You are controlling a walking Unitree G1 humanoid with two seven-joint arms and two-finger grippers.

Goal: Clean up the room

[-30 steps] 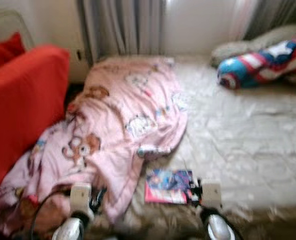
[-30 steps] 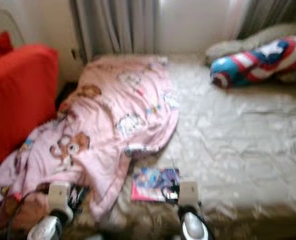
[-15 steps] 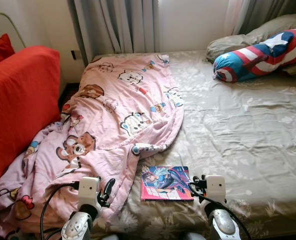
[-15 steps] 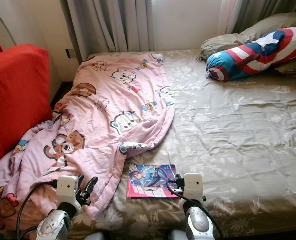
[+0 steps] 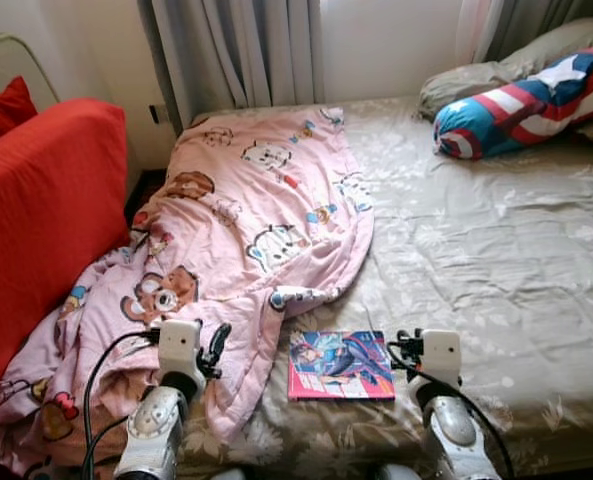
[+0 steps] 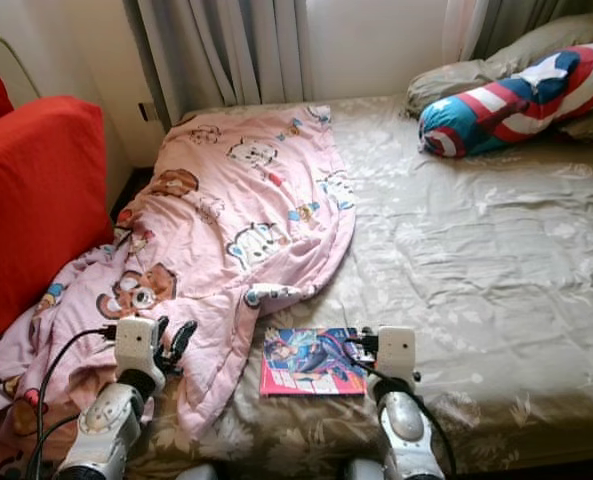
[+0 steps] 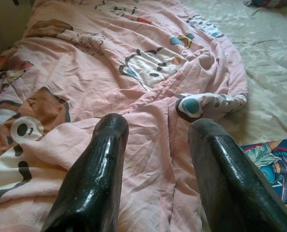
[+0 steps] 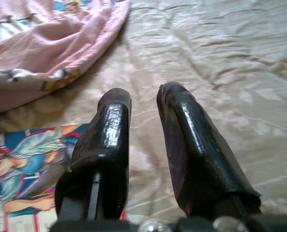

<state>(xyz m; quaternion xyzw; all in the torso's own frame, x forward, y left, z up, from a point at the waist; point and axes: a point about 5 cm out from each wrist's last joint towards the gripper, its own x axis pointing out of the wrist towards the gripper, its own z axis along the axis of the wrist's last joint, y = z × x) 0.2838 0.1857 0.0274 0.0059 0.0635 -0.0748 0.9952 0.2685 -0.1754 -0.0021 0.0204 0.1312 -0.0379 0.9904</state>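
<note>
A soft pink blanket [image 5: 246, 230] printed with cartoon bears and cats lies crumpled across the left part of the bed [image 5: 476, 260], its lower end spilling over the near edge. The bed's beige sheet has a faint floral pattern and shallow wrinkles. A thin, glossy comic book [image 5: 339, 364] with a bright illustrated cover lies flat on the sheet just beside the blanket's hem, near the bed's front edge. A round bolster [image 5: 526, 100] striped red, white and blue rests at the far right against a grey-green pillow [image 5: 476, 78]. Grey curtains [image 5: 246, 50] hang behind; a red cushioned sofa [image 5: 36, 220] stands left.

The left gripper [image 7: 155, 145] hovers over the blanket, fingers spread apart, holding nothing. The right gripper [image 8: 143, 121] hovers above the sheet beside the comic, fingers slightly parted and empty
</note>
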